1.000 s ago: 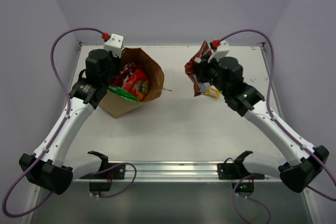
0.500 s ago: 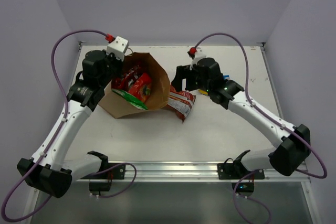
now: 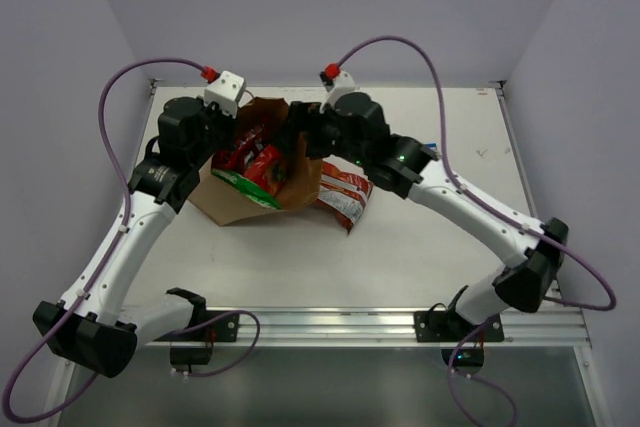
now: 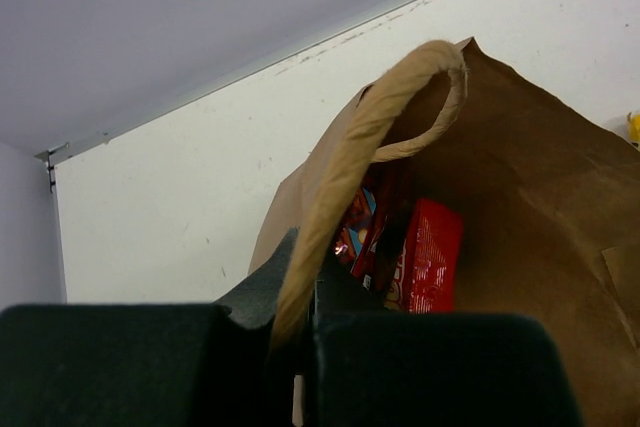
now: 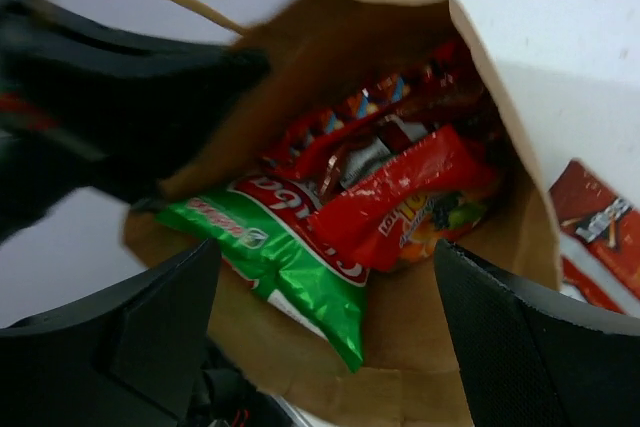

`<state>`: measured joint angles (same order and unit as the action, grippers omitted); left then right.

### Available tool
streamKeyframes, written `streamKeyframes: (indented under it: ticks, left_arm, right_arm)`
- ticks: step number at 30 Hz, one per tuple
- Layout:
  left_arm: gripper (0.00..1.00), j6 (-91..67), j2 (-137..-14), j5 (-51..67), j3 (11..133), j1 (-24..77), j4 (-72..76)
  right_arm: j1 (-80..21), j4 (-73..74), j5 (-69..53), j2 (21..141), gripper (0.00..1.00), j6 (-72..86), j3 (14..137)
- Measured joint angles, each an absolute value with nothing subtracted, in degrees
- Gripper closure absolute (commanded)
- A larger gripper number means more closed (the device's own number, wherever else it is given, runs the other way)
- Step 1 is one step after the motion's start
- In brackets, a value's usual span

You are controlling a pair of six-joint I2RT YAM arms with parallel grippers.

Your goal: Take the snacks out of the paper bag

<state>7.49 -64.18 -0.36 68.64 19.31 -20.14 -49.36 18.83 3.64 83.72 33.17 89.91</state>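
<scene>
Jaws wide; right gripper over paper bag

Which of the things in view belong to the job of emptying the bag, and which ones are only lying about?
Belong to the job:
- paper bag
- green chip bag
- orange-red bag
- red-silver bag, already out
- left gripper, shut on the handle
- right gripper, open at the bag mouth

Only lying about:
- purple cables
- metal rail
</scene>
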Motion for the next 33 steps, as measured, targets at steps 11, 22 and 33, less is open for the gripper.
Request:
streamKeyframes:
  ticks: [11,22,33]
  left_arm:
    - [1.0,6.42,-64.38,-0.8,68.64,19.33,-19.9]
    - [1.0,5.54,-64.55,-1.19,68.53,19.44,-19.73]
    - [1.0,5.61,-64.49,-3.92,67.57,19.44,-18.48]
  right_arm:
    - [-51.68,19.27,6.79,103.74,0.12,46.65,90.8]
    - [-51.75,14.85,7.9,109.97,0.55,52.64,93.58]
    - [-51.75,14.9,7.25,108.66,1.0,48.12,92.6]
